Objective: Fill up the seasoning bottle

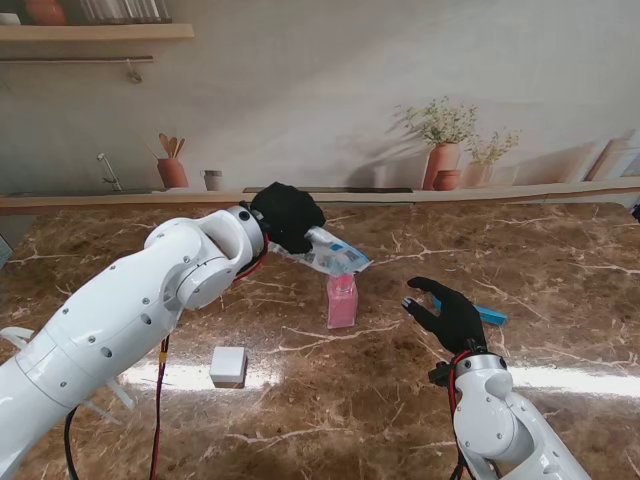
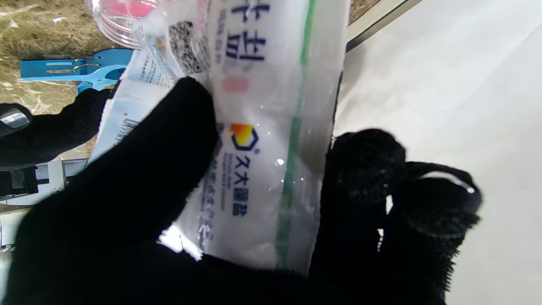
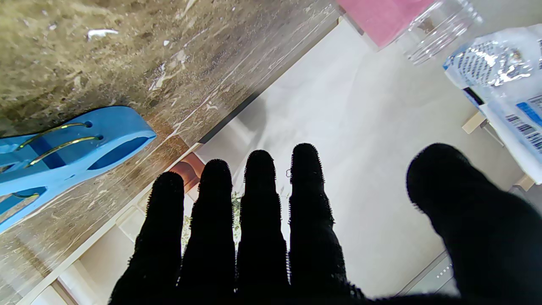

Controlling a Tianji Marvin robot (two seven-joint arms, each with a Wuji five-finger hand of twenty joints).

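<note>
On the salt bag [image 2: 262, 127] in my left wrist view I read blue Chinese print "久大" beside an orange-and-blue hexagon logo, plus a QR code. A barcode shows near its edge; the smaller print is illegible.

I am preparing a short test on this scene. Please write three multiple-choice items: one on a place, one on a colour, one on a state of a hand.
1. Where is the blue clip?
A. on the wall shelf
B. on the table, right of the right hand
C. inside the bottle

2. What colour is the filling in the seasoning bottle?
A. pink
B. green
C. yellow

3. What is the left hand doing?
A. resting flat on the table
B. holding the white cap
C. holding the salt bag over the bottle

Answers:
1 B, the clip lies on the marble beside the open right hand.
2 A, pink shows through the clear bottle.
3 C, the left wrist view shows fingers closed on the bag.
</note>
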